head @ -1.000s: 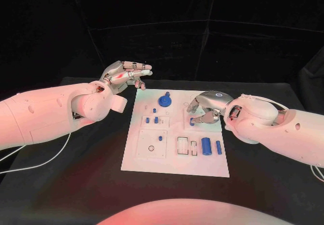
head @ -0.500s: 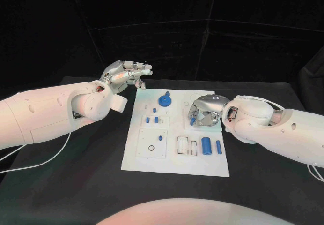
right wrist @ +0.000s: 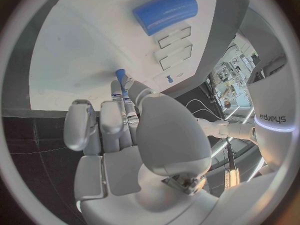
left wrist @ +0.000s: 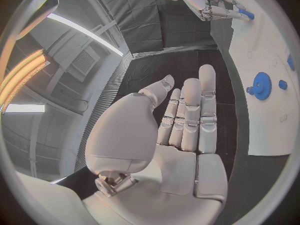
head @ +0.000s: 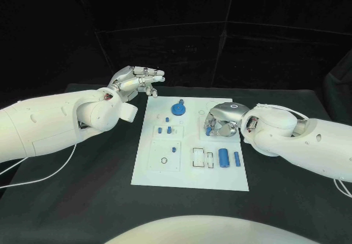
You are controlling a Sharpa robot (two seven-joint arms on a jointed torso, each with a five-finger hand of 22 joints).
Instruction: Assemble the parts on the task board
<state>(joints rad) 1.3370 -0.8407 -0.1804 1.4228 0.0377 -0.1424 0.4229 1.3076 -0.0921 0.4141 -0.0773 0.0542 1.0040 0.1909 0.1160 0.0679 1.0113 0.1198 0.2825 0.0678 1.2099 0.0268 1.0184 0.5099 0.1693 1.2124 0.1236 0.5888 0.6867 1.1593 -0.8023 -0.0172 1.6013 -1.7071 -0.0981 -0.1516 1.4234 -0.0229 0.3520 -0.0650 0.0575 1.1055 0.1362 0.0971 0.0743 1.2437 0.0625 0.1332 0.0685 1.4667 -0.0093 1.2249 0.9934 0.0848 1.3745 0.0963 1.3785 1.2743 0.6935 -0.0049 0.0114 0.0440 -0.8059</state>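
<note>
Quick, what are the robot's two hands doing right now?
Left hand: open, holding nothing, raised beside the white board.
Right hand: pinching a small blue peg over the board.

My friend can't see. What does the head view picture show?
The right hand pinches a small blue part over the white board. The left hand hangs open, off the board's far left corner.

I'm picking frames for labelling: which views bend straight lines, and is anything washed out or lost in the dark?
Head view: the task board keeps straight edges and is evenly lit, while the room behind is black. Left wrist view: fisheye curves the board's edge; ceiling lights blow out at the rim. Right wrist view: fisheye bends the board, and the right hand casts a soft shadow on it.
</note>
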